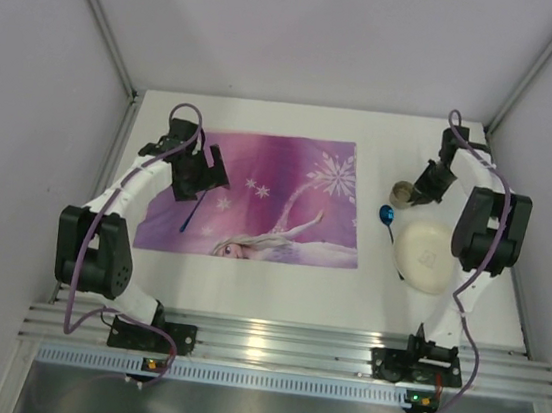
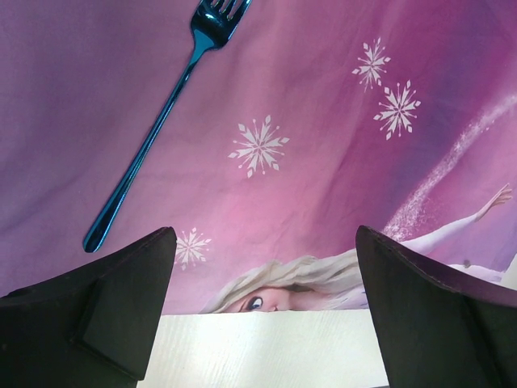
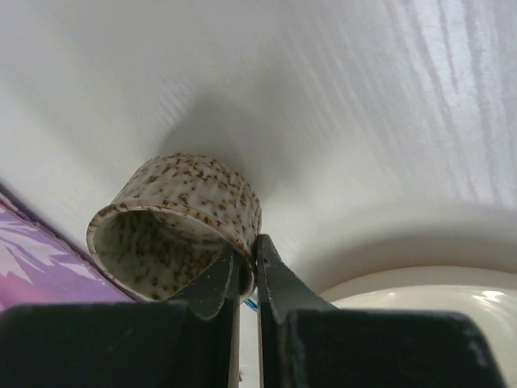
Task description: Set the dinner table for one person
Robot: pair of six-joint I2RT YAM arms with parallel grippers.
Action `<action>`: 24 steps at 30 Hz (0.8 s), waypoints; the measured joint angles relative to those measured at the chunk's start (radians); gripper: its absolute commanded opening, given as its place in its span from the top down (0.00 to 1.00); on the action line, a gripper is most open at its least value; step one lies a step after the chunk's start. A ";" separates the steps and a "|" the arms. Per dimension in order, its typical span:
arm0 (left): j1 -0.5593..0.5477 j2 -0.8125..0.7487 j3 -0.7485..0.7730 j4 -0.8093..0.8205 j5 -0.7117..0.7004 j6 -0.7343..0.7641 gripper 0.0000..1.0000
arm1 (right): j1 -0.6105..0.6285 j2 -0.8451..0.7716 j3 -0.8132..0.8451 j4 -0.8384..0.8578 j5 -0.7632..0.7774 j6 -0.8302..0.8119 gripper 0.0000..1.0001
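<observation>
The plain white matte table [image 1: 276, 287], faintly grained, is seen spread beneath both arms. At its 2 o'clock, a small speckled cream-and-brown ceramic cup [image 3: 178, 222] is clamped at the rim by the right jaws. A glossy cream plate [image 1: 423, 255] is cut off in the right wrist view. The left jaws are held wide apart over a purple-pink snowflake-printed cloth placemat [image 2: 323, 121] bearing a slim shiny blue metal fork [image 2: 153, 137].

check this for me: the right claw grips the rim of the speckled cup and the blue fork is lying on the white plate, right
Not quite. The blue fork lies on the purple placemat, not on the white plate; the left wrist view shows it. The rest holds: the right claw grips the rim of the speckled cup.
</observation>
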 measured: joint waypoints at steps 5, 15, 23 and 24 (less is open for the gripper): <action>0.000 0.001 0.003 -0.002 -0.001 0.002 0.02 | 0.126 -0.004 0.118 -0.045 0.042 0.002 1.00; 0.000 0.004 0.028 -0.020 -0.003 0.002 0.02 | 0.396 0.183 0.620 -0.064 0.016 0.052 1.00; 0.000 -0.030 0.028 -0.058 -0.012 0.006 0.02 | 0.401 0.410 0.690 -0.132 0.042 0.089 0.66; 0.000 -0.043 0.028 -0.062 -0.016 0.009 0.02 | 0.401 0.423 0.689 -0.137 0.040 0.099 0.56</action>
